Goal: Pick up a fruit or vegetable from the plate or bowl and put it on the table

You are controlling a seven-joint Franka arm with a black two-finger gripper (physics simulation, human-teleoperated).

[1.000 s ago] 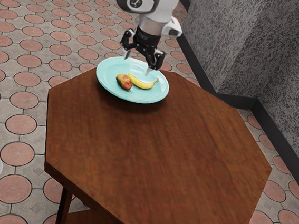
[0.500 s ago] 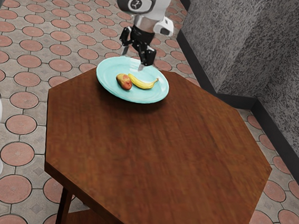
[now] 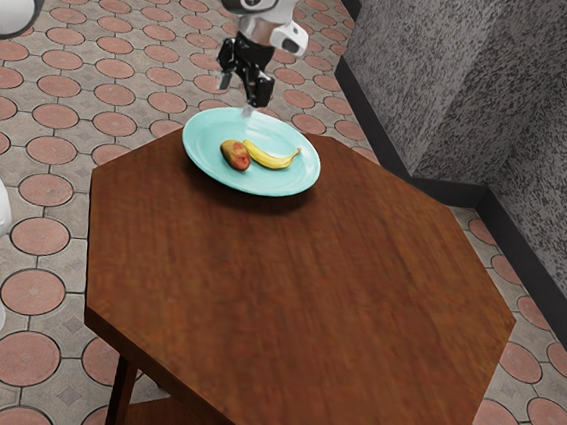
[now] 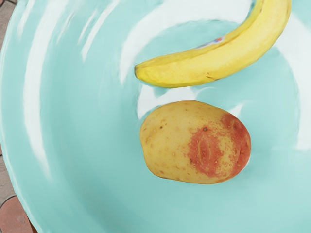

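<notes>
Black 2-fingered tool (image 3: 234,99) hangs spread above the round turquoise plate (image 3: 206,145), where an oval yellow-red fruit (image 4: 194,143) lies: probably firm, slightly slippery, best pinched across its narrower middle.

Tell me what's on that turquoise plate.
A banana and a yellow-and-red fruit or vegetable lie apart on the plate. Whatever is directly under each is covered and can't be seen.

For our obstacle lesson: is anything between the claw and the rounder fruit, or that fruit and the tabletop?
Nothing visible separates the claw from the fruit; only the plate lies between the fruit and the tabletop.
</notes>
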